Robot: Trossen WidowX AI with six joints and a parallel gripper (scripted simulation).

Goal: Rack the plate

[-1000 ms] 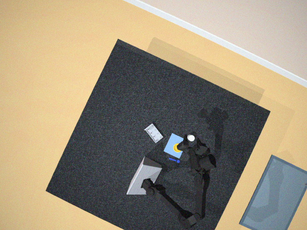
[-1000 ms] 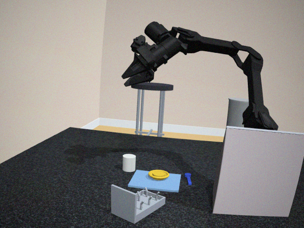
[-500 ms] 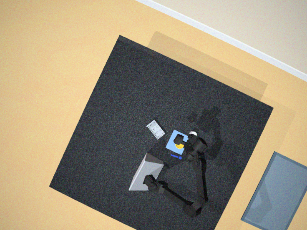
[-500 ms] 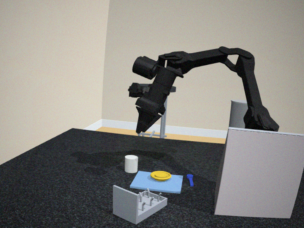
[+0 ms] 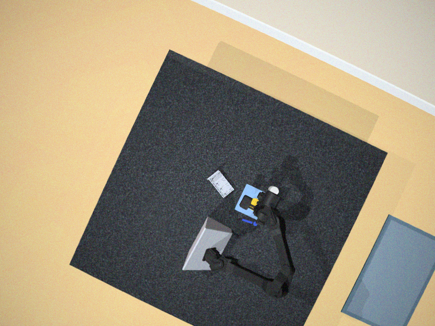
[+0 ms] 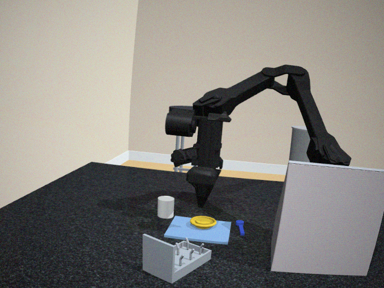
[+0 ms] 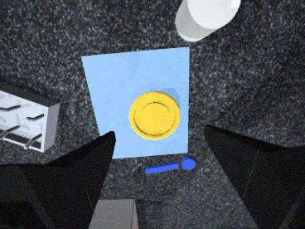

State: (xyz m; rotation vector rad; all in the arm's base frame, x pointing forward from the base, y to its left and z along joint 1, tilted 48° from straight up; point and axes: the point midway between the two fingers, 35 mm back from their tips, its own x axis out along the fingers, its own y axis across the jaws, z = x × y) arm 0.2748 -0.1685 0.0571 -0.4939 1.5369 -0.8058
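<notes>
The yellow plate (image 5: 255,202) (image 6: 203,222) (image 7: 154,115) lies flat on a light blue board (image 5: 250,190) (image 6: 182,230) (image 7: 108,83). The small light grey dish rack (image 5: 220,183) (image 6: 158,259) (image 7: 50,129), with short pegs and one tall end wall, stands beside the board, in front of it in the exterior view. My gripper (image 6: 201,206) (image 7: 160,133) is open and empty, pointing down above the plate with a clear gap. In the wrist view the plate shows between and just beyond the fingertips. In the top view the arm hides the fingertips.
A white cup (image 5: 273,190) (image 6: 166,206) (image 7: 207,14) stands by the board's corner. A blue spoon-like piece (image 5: 247,221) (image 6: 240,227) (image 7: 162,168) lies along the board's other side. A large grey-white block (image 5: 207,241) (image 6: 325,216) (image 7: 113,213) stands near the arm's base.
</notes>
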